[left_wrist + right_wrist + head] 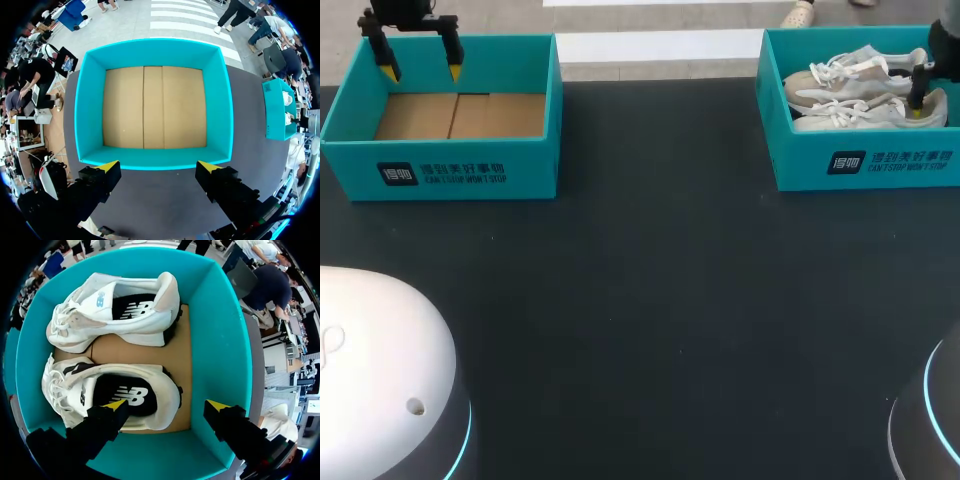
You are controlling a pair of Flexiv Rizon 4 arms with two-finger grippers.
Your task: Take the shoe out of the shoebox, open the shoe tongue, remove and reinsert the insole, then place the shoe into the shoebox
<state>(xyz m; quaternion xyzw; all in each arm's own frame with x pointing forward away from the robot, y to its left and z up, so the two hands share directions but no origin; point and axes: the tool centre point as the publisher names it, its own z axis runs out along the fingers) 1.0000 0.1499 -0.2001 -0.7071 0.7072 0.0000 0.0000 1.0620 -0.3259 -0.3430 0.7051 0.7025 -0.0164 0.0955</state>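
Two white sneakers lie side by side in the teal shoebox (775, 130) at the table's back right. In the right wrist view the nearer shoe (75, 390) shows its black insole (120, 395); the farther shoe (120, 310) lies beyond it. My right gripper (166, 405) is open low over this box (220, 340), one yellow tip at the heel opening of the nearer shoe, the other by the box's side wall. In the head view the right gripper (923, 108) shows at the picture's edge. My left gripper (420, 70) hangs open above the other box, holding nothing.
An empty teal shoebox (520, 160) with a cardboard floor (155, 107) stands at the back left, the left gripper (159, 167) above its wall. Dark tabletop (650, 300) stretches between the boxes. The arms' bases (380, 370) fill the near corners.
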